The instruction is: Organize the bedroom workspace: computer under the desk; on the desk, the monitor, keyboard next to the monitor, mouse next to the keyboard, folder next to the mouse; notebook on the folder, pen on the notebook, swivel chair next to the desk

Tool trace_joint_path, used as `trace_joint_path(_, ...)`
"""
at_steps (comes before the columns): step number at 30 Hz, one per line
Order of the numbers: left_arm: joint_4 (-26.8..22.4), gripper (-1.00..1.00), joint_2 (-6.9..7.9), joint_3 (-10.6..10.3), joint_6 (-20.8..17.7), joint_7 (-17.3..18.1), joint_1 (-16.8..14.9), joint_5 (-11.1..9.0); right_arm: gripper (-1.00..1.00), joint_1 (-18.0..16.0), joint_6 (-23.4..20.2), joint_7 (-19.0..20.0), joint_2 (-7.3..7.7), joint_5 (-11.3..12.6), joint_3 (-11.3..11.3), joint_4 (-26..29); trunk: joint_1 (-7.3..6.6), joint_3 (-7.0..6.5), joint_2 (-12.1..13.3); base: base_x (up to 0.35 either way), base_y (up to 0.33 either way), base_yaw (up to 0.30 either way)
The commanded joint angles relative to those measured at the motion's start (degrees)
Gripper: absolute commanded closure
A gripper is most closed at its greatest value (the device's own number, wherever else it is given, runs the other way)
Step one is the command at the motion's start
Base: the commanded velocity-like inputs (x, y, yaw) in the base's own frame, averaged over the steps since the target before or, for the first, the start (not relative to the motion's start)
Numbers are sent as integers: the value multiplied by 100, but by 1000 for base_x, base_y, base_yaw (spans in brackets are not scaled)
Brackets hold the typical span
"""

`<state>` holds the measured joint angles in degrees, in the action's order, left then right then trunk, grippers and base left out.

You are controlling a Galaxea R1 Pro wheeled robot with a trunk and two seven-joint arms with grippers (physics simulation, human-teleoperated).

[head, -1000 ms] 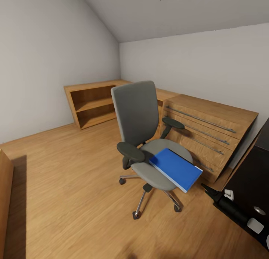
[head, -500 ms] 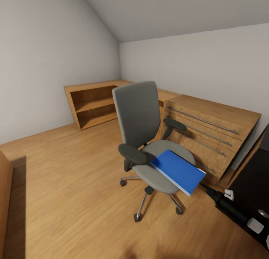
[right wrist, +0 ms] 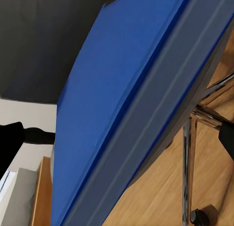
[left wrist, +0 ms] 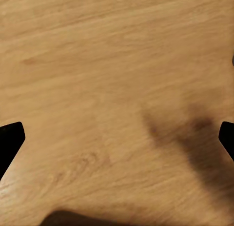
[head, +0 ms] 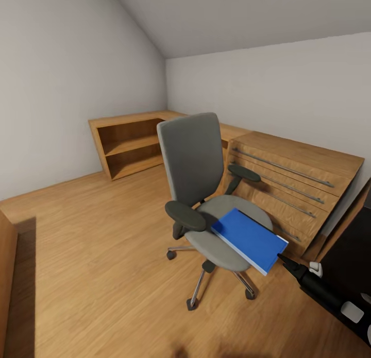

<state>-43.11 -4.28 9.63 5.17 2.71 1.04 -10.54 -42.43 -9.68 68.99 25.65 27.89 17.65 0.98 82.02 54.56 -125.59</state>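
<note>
While the bright blue folder (head: 249, 239) lies flat on the seat of the grey swivel chair (head: 198, 177), its near corner jutting past the seat's front edge, the folder step of the task looks not yet done; no lift has begun. The right gripper (head: 286, 260), a black pointed tip at the end of the right arm, sits just beside that overhanging corner. Seen through the right wrist view, the folder's cover and spine edge (right wrist: 126, 109) are very close, and the two dark fingertips (right wrist: 9, 138) stand wide apart at the picture's sides, pinching nothing. Through the left wrist view, the left gripper (left wrist: 117, 135) has its fingertips spread just as wide over bare wooden floor (left wrist: 97, 65). A dark glossy surface (head: 350, 255) at the head view's right edge is probably the desk. Nothing else of the task can be judged as finished. A wooden drawer unit (head: 296, 185) stands close behind the chair and low wooden shelving (head: 131, 141) runs along the far wall, so room there is tight; open floor lies to the robot's left of the chair. The sloped ceiling is well above
</note>
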Motion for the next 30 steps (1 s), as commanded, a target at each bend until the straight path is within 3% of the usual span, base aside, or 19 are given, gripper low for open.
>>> trace_joint_path(1,-5,-100,-4,14,1,28,1,-53,-100,-3,-60,18,1,-20,45,-1,0,4,-2,5,4,0)
trace_joint_path(30,-7,-100,-10,9,-7,22,1,-57,-100,-3,-60,10,-5,-20,45,0,0,4,-2,5,23,0)
